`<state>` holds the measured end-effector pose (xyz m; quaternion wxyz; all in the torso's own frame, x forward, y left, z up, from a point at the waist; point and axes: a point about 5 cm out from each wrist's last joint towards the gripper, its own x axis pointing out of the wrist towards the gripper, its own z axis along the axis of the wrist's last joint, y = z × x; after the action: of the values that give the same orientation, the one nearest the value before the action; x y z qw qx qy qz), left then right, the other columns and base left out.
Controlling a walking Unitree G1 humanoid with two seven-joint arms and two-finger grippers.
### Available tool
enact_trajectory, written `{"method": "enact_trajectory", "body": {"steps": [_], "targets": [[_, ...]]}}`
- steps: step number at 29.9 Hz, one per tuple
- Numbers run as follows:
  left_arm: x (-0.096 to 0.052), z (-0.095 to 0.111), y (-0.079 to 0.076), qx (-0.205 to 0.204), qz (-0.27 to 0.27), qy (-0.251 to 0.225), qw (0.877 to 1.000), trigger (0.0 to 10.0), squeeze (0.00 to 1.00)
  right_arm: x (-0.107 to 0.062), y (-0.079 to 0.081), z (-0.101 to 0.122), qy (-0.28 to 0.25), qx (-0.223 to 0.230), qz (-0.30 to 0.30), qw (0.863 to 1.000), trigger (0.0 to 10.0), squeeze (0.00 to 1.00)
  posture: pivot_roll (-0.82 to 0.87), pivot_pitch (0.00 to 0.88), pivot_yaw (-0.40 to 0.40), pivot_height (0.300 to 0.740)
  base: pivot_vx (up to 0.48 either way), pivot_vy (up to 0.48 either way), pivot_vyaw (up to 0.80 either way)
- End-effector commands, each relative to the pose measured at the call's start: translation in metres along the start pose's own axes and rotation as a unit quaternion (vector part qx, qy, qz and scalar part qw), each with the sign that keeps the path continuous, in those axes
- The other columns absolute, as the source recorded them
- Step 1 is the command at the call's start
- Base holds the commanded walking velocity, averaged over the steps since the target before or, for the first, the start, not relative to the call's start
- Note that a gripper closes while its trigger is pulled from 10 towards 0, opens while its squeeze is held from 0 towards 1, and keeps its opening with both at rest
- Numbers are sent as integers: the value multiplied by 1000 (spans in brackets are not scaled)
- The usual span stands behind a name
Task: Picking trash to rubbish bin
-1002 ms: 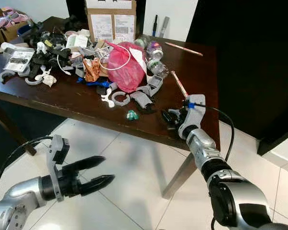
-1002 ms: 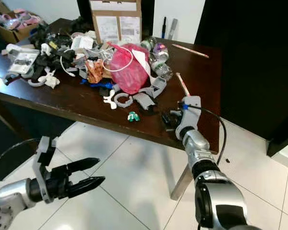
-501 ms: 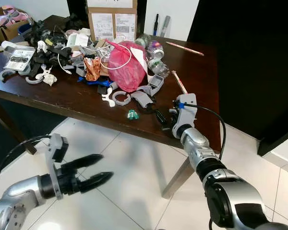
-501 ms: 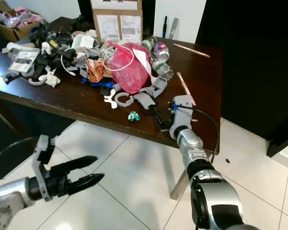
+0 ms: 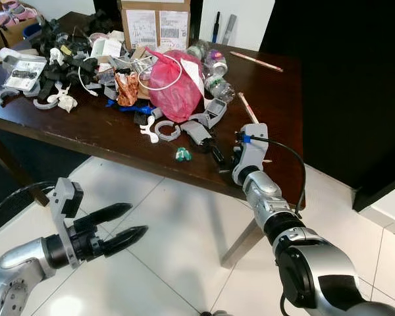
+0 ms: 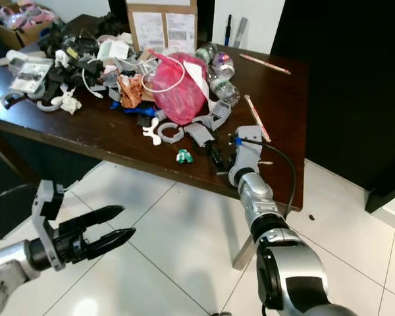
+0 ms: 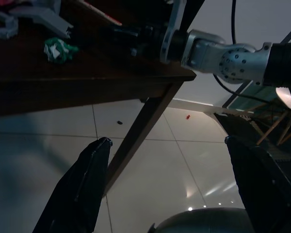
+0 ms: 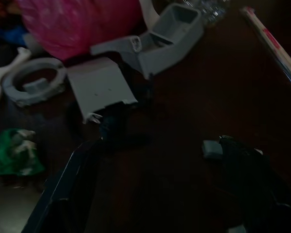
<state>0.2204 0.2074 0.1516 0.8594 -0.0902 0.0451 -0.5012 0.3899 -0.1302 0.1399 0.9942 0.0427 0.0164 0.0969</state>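
The desk (image 5: 105, 135) has a bare strip along its near edge and an open right corner, crossed only by a striped stick (image 5: 246, 108). A pink bag (image 5: 173, 85), grey parts (image 5: 196, 130) and a green scrap (image 5: 182, 155) crowd the middle. Left fingers (image 5: 118, 224) hang over open floor (image 5: 184, 250), with the desk leg (image 7: 140, 131) near

Our right gripper (image 5: 218, 157) has slid toward 9 o'clock along the bench (image 5: 105, 135) edge, nearing the green scrap (image 5: 182, 155).
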Motion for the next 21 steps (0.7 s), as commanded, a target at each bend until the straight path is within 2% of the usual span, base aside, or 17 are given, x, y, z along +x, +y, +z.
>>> {"method": "enact_trajectory", "body": {"steps": [1,8,13,21], "targets": [[-4,4,-2,8,0,13,1000,10000,0,-2,-7,-2,4,0,-20,1000,10000,0,221,195,-68,740,0,0,0],[-2,10,-7,18,-17,25,999,10000,0,-2,-21,5,-12,2,-62,998,10000,0,224,218,-57,740,0,0,0],[7,22,-15,36,-45,22,998,10000,0,-3,-29,15,-42,18,-78,996,10000,0,221,228,-52,740,0,0,0],[11,28,-21,47,-62,25,997,10000,0,-3,-33,17,-33,-15,-77,996,10000,0,217,236,-53,740,0,0,0]]}}
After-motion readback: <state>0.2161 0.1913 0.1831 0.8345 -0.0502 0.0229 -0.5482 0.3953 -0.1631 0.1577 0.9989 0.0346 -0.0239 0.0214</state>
